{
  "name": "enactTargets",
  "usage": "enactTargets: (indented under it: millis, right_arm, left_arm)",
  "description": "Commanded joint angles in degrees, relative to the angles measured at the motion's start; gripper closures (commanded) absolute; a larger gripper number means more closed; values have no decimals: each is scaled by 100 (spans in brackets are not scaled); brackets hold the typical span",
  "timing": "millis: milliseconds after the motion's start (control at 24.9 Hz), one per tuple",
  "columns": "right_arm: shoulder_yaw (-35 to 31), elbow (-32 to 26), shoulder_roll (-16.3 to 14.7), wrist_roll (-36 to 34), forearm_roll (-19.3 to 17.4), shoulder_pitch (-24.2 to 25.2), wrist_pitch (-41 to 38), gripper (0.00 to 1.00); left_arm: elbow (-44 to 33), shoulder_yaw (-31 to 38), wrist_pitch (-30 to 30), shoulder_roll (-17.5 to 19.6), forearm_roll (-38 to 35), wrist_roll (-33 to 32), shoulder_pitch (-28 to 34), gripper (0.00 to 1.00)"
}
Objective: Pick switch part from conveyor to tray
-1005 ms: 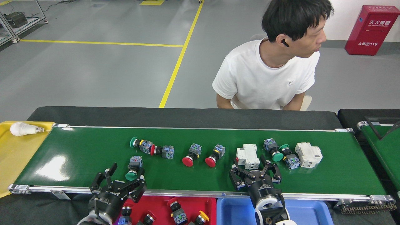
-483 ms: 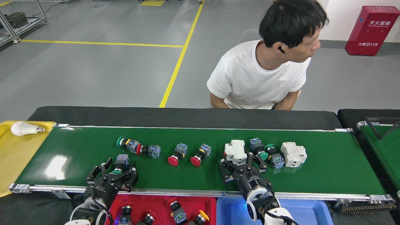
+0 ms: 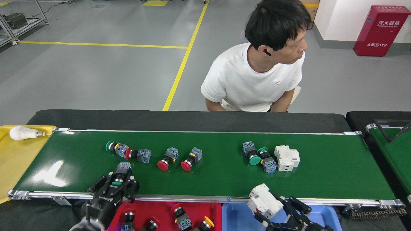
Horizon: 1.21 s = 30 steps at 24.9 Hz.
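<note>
The conveyor (image 3: 205, 183) carries several push-button switch parts. At its near edge lies a green-capped switch part (image 3: 122, 170) with a blue block, and my left gripper (image 3: 116, 186) is shut around it. Below the belt sits a red tray (image 3: 212, 207) that holds several switches. My right gripper (image 3: 273, 210) is shut on a white breaker (image 3: 264, 199), held above the blue tray (image 3: 239, 213) just off the belt's near rail. More switches lie on the belt: a green and red pair (image 3: 123, 150), two red ones (image 3: 176, 160) and two green ones (image 3: 258, 157).
Another white breaker (image 3: 287, 157) lies on the belt right of centre. A yellow tray (image 3: 16, 160) with a light bulb (image 3: 19, 132) sits at the left end. A person (image 3: 253, 77) sits behind the conveyor. A second green belt (image 3: 396, 154) starts at the far right.
Everything on the belt has drifted left. My right gripper took hold of the white breaker and pulled it back off the belt over the blue tray. My left gripper closed in on the green-capped switch.
</note>
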Motion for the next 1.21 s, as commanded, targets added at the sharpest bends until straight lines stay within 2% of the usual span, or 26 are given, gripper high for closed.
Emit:
enactTargets:
  millis: [0,40,80,121,161,241,281,402,523,563,643,724,844,965,1086,1166]
  right_arm:
    - [-130,-55,5,-6,-30,100,-131,70]
    - [-121,-55,23,20,-21,135,-131,65]
    - [-112,-46,49,108,-21,179,-131,55]
    - [-121,-55,119,249,-30,232,-131,53]
    - [-139,-64,190,372,-30,267,-131,46]
    - [-218,-81,269,486,-39,328,-131,9]
    - [-297,-72,269,504,-39,372,-131,8]
    - [-438,-90,278,513,-48,381,-131,5]
    - [-693,-134,374,513,-74,372,-131,5]
    - [-842,-151,515,513,-100,355,-131,5]
    - [-1158,-187,840,530,-101,302,-131,6]
    - [-1528,-266,1183,618,-101,126,-131,7]
    - [-1607,-239,1332,838,-30,-348,-131,7]
    - [-1598,-239,1306,864,119,-621,1284,8]
    - [-1580,-213,1332,838,690,-717,2382,8]
    - [-1484,-178,1376,820,1121,-700,2858,8]
  left_arm:
    - [-663,27,-201,31,47,57,543,97]
    - [-840,-17,-218,14,47,83,799,96]
    - [-936,-78,-218,40,38,206,1062,95]
    - [-936,-210,-218,40,-6,320,1212,88]
    - [-928,-342,-218,49,-59,364,1229,64]
    - [-936,-403,-236,58,-112,382,1308,27]
    - [-936,-421,-271,84,-103,391,1308,0]
    - [-928,-342,-614,101,-103,400,1308,0]
    - [-928,-96,-517,-13,-59,364,1238,0]
    - [-928,132,-324,-206,-50,312,1168,0]
    - [-884,449,89,-496,-59,101,781,0]
    - [-541,625,379,-514,-68,-137,254,0]
    - [83,651,493,-426,-112,-145,-388,0]
    - [769,643,555,-127,-129,-145,-924,0]
    - [1822,476,968,145,-182,-102,-1697,0]
    - [2386,388,1030,286,-226,-93,-2137,0]
